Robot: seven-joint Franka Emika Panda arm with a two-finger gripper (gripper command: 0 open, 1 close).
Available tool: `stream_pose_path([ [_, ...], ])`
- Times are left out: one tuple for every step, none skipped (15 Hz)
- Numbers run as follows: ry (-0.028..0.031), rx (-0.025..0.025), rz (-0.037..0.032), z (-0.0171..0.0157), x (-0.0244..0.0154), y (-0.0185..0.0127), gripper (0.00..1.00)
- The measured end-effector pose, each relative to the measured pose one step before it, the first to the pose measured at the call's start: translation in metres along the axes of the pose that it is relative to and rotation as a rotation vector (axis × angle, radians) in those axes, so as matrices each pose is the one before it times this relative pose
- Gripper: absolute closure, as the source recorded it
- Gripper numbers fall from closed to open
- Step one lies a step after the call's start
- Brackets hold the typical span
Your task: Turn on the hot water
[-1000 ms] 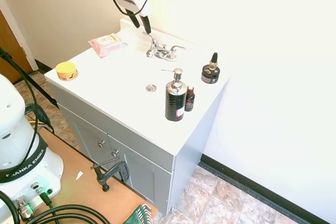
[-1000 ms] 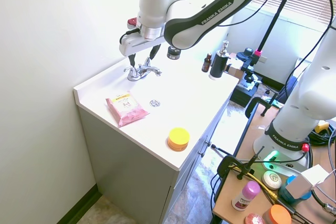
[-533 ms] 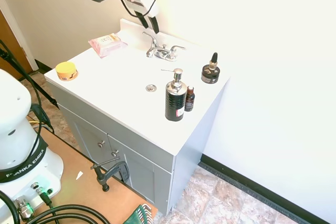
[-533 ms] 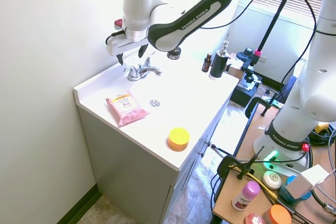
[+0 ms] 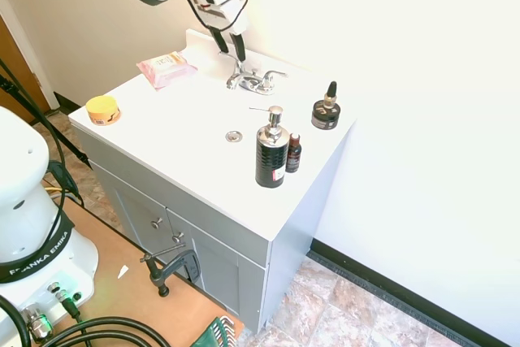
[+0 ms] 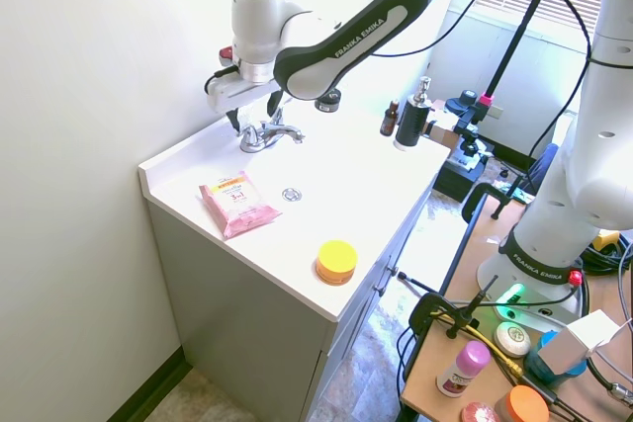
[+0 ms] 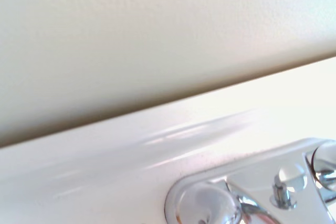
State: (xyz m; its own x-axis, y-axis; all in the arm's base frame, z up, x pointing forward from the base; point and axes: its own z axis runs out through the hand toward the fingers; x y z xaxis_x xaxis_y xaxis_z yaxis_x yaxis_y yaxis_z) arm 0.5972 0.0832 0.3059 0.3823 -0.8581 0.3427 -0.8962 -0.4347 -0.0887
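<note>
The small chrome faucet [image 5: 253,80] [image 6: 265,133] stands at the back of the white vanity top [image 5: 187,127], close to the wall. Its left lever [image 5: 231,59] rises at a slant toward the wall. My gripper [image 5: 228,45] [image 6: 253,111] hangs open just above that lever, one black finger [image 5: 218,39] on each side of its tip; I cannot tell whether they touch it. The wrist view shows the faucet's chrome base plate [image 7: 252,192] from close by, with the backsplash behind it.
A pink wipes pack [image 5: 165,68] and a yellow tin [image 5: 103,109] lie left of the faucet. A black pump soap bottle [image 5: 270,152], a small brown bottle [image 5: 293,153] and a dark dropper jar [image 5: 326,110] stand at the right. The drain [image 5: 234,136] sits mid-counter.
My gripper has shifted from above the spout toward the wall and the left lever, then come down a little, staying open.
</note>
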Motion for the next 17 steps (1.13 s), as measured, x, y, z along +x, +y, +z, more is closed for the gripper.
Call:
stream_pose_path([
  [-0.00312,-0.01972,-0.00792,0.00395,-0.00204,0.00428,0.0],
  [-0.00202,-0.01209,-0.00724,0.0027,-0.00051,0.00365,0.0],
  [0.00041,-0.01107,-0.00296,0.0024,0.00141,0.00466,0.0],
  [0.00234,-0.01789,-0.00683,0.00131,0.00226,0.00522,0.0],
  [0.00458,-0.01845,-0.01061,-0.00028,0.00309,0.00622,0.0],
  [0.0041,-0.00906,-0.00752,-0.00084,0.00228,0.00582,0.0],
  [0.00829,-0.00174,-0.00579,-0.0025,0.00124,0.00514,0.0],
  [0.00786,-0.00123,-0.00474,-0.0019,0.00131,0.00389,0.0],
  [0.00508,-0.00356,-0.00281,-0.00147,0.00076,0.00316,0.0],
  [0.00393,-0.00511,-0.00086,-0.00034,0.00095,0.00223,0.0],
  [0.00415,-0.00238,-0.00141,0.00041,0.00059,0.001,0.0],
  [0.00077,-0.00067,-0.00121,0.00017,-0.00051,0.00034,0.0],
  [-0.01531,-0.00218,-0.00061,0.00001,-0.00256,0.00165,0.0],
  [-0.03548,-0.00393,-0.00426,-0.00115,-0.00469,0.00519,0.0],
  [-0.03717,0.00336,-0.00301,-0.00518,-0.00332,0.00667,0.0],
  [-0.03293,0.00777,0.00336,-0.00953,-0.00182,0.00899,0.0],
  [-0.02396,0.00218,0.01047,-0.011,0.00105,0.01171,0.0],
])
